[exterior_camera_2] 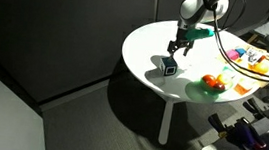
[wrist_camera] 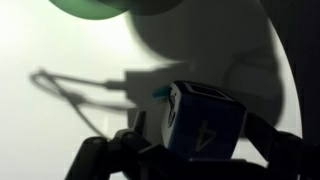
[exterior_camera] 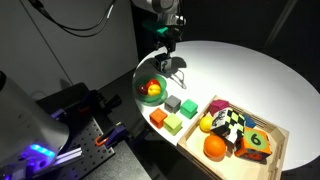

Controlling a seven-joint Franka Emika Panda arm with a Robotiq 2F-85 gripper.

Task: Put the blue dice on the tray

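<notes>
While the round white table (exterior_camera: 250, 70) fills both exterior views, the shallow rectangular light-wood tray (exterior_camera: 284, 138) lies at its near edge in an exterior view. It is already crowded with an orange ball (exterior_camera: 215, 147), a yellow ball (exterior_camera: 207, 123), a black-and-white checkered cube (exterior_camera: 232, 125) and an orange numbered cube (exterior_camera: 257, 142).

Next in size is the small round green bowl (exterior_camera: 150, 88), with red and yellow pieces inside. It stands near the dice. Four loose blocks lie between the bowl and the tray: a plain grey cube (exterior_camera: 172, 101), a green cube (exterior_camera: 188, 107), an orange block (exterior_camera: 158, 117) and a light-green block (exterior_camera: 173, 124).

The black Robotiq gripper (exterior_camera_2: 176, 51) hangs over the table with its jaws spread wide, gripping nothing. The small blue dice with white markings (exterior_camera_2: 169, 66) sits on the table right under it, well apart from the tray.

Only the wrist view shows the dice (wrist_camera: 205, 120) close, with a white "4" on one face, standing between the two dark fingers (wrist_camera: 110, 155). I cannot tell whether they touch it. There the bowl (wrist_camera: 100, 8) is only a green edge at the top, and the tray is out of view.
</notes>
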